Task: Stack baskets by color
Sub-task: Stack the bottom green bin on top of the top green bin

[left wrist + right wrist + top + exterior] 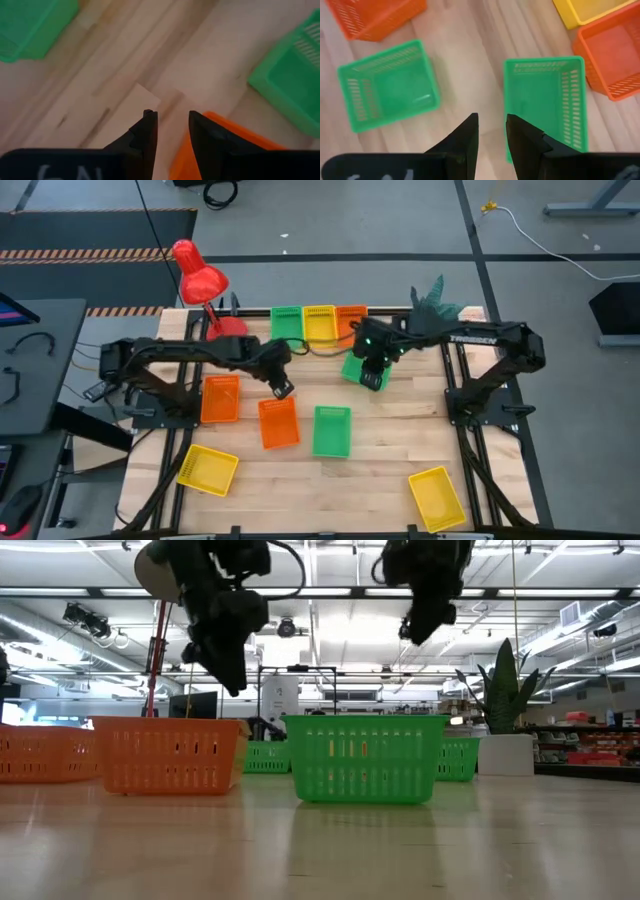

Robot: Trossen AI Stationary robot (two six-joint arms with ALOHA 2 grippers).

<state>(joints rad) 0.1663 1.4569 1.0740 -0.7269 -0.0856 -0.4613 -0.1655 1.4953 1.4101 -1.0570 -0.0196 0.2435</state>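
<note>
From where I stand, the left gripper hangs empty, jaws slightly parted, above the orange basket, while the right gripper, also parted and empty, hovers over the green basket, nearer it than the left.

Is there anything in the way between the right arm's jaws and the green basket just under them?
Nothing visible. The right gripper hangs directly above the green basket, its jaws slightly parted with only air and bare table between. The nearest neighbour, an orange basket, sits beside it.
</note>
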